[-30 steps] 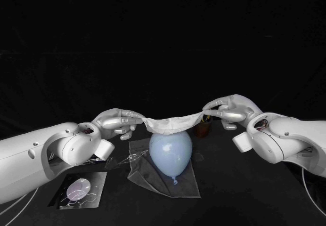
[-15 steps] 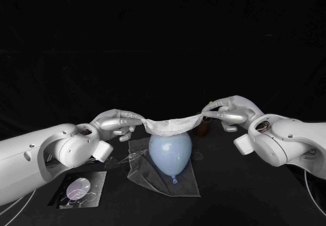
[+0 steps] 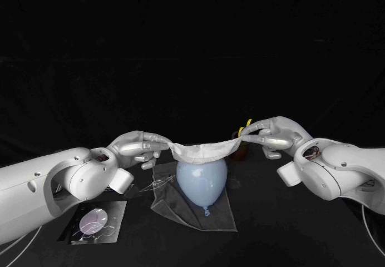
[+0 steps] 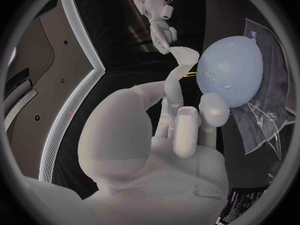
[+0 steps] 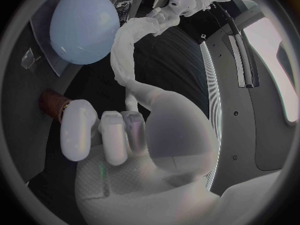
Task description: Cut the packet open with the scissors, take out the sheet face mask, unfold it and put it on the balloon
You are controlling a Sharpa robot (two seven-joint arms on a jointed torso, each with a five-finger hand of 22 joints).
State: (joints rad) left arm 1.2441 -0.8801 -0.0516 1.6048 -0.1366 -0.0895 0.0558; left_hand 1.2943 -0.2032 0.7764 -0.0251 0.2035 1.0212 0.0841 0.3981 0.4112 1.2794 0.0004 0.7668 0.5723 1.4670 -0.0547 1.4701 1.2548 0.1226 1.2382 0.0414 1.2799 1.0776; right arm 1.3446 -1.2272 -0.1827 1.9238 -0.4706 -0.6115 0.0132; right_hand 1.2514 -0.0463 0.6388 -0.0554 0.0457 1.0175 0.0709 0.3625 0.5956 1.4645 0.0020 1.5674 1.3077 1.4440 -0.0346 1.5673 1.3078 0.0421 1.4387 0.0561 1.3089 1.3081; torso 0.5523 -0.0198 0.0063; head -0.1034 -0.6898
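A pale blue balloon (image 3: 201, 181) lies on a dark grey cloth (image 3: 192, 214) at the table's middle. Above its far end the white sheet mask (image 3: 205, 149) hangs stretched in a sagging band between my two hands. My left hand (image 3: 138, 147) pinches its left end and my right hand (image 3: 272, 133) pinches its right end. The left wrist view shows the mask (image 4: 184, 60) running past the balloon (image 4: 231, 77) to the right hand (image 4: 161, 32). In the right wrist view the mask (image 5: 128, 50) leads past the balloon (image 5: 84, 25) to the left hand (image 5: 187, 0). Yellow scissors handles (image 3: 245, 127) stick up behind my right hand.
A dark packet (image 3: 94, 222) with a pale oval on it lies at the front left, under my left arm. A brown holder (image 5: 53, 102) stands just beside my right hand's fingers. The grey cloth (image 4: 269, 130) reaches out past the balloon's knotted end.
Both hands have moved a little with the mask still stretched between them. The yellow scissors handles now show behind my right hand.
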